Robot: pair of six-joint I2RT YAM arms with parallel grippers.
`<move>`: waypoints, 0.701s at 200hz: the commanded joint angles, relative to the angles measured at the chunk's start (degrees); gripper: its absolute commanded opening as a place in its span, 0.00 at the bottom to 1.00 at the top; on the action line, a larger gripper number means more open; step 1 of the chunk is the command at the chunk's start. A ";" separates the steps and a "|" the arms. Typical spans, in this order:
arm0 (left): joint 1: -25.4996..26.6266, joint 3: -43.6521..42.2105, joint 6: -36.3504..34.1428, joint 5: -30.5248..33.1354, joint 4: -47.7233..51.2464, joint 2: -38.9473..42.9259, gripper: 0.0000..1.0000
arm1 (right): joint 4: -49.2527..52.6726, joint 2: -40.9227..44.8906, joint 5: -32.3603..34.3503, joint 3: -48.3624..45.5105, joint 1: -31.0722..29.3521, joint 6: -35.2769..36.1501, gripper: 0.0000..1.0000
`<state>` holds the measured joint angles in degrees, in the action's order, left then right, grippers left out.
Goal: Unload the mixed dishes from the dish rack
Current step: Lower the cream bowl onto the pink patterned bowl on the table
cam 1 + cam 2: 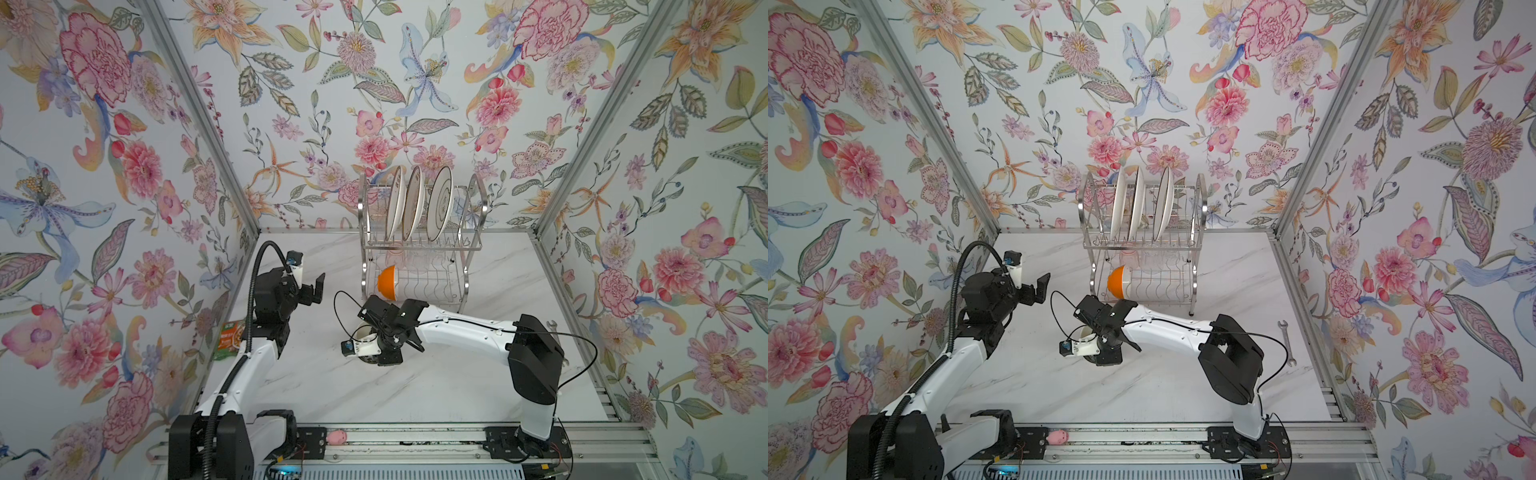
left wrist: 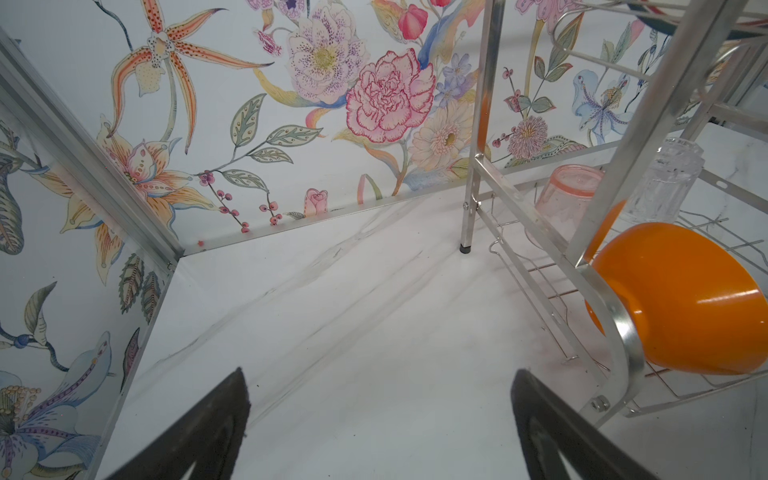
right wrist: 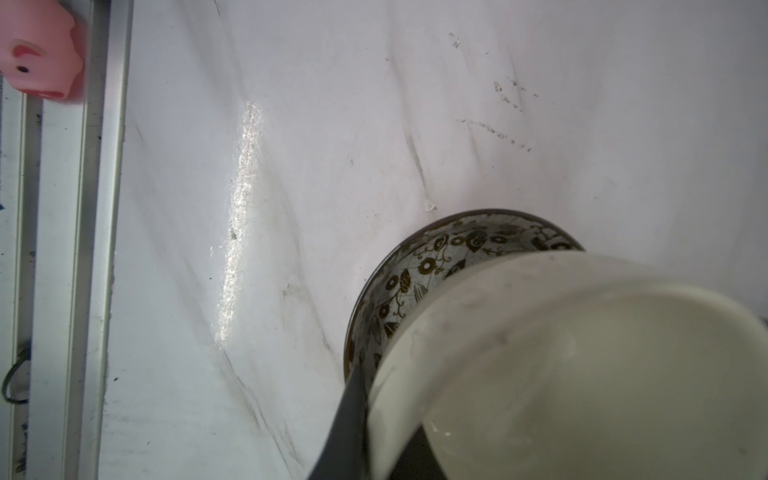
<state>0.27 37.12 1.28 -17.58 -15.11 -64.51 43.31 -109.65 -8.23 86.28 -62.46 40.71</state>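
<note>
the right end effector is pinching the near rim of the cream bowl, one finger outside the wall and one inside. the patterned bowl sits mouth-up on the worktop, straight under it and slightly offset. the coming move turns on that vertical line-up. i judge the cream bowl is about to be nested, so it needs its mouth roughly level and its centre over the lower bowl before the fingers part. whether the two bowls already touch i cannot tell.

the left end effector is spread wide and empty, hovering beside the left end of the dish rack. it is the nearer arm to the orange bowl, which lies on its side on the lower tier, domed outside toward that arm, its axis along the shelf.

behind the orange bowl stand the pink tumbler and the clear tumbler. three plates stand on edge in the upper tier.

the worktop is smooth, marble-look and mostly bare in the middle, so there is room to set things down. a wrench lies far right and a food packet lies under the left arm.
</note>
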 commanded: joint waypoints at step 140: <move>-0.72 1.01 -1.39 -0.25 0.19 2.08 0.99 | 0.18 0.68 0.35 0.75 -0.31 -1.70 0.32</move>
<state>0.27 37.12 0.38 -17.58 -15.07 -63.92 43.72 -110.48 -7.88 86.59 -62.98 39.90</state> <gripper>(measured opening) 0.994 0.292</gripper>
